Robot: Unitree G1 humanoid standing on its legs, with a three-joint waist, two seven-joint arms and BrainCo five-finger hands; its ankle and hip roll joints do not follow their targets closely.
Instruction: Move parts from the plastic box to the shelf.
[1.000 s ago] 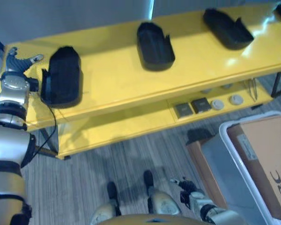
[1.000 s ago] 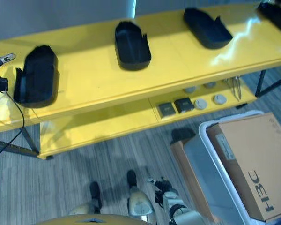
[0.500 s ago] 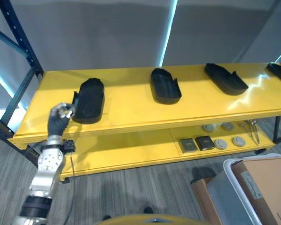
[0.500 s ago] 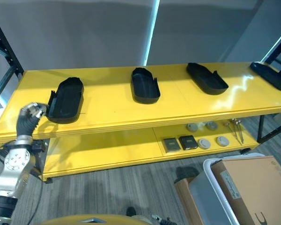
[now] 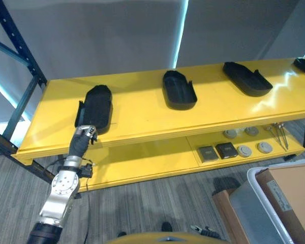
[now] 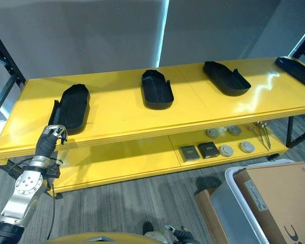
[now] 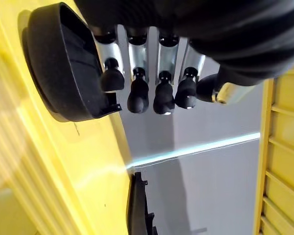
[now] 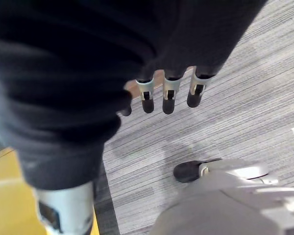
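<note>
Left hand (image 5: 83,138) empty beside black part (image 5: 95,108); shelf (image 5: 142,114) cropped.

4 black parts (image 5: 179,90) lie spaced along the yellow shelf (image 5: 142,112).

Bare yellow shelf (image 5: 137,109) lies between the left part (image 5: 95,108) and the middle part (image 5: 178,90), and beyond it up to the third part (image 5: 246,78). The left hand (image 5: 83,140) hangs just before the left part, at the shelf's front edge.
</note>
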